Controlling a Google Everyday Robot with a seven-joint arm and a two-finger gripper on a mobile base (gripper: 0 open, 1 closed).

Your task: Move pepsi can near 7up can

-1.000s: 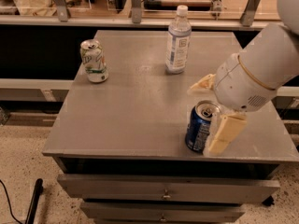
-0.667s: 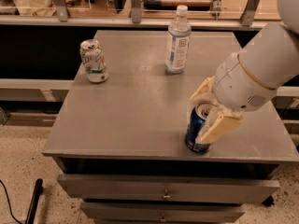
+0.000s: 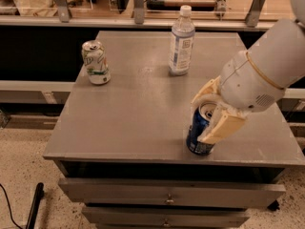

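Camera view looks down on a grey flat-topped metal table (image 3: pixel 133 113) with drawers (image 3: pixel 167 192) under its front edge. My gripper (image 3: pixel 200 119), two cream plastic fingers (image 3: pixel 223 127) at the end of my thick white rounded arm (image 3: pixel 267 70), is low over the table's front right part. It is pinching the pepsi can (image 3: pixel 195 136), a dark blue aluminium soda can with a silver top. One finger curves round the can's far left side by the rim, and the other lies down its near right side, both pressed against it. The pepsi can stands upright on the table, close to the front edge.

The 7up can (image 3: pixel 95 62), a white and green aluminium soda can with a silver top and a slightly dented body, stands upright near the table's far left corner, well apart from the pepsi can. A clear plastic water bottle (image 3: pixel 181 41) with a white cap and a pale label stands upright toward the far middle of the table, between the two cans in left-to-right order but farther back than the pepsi can.
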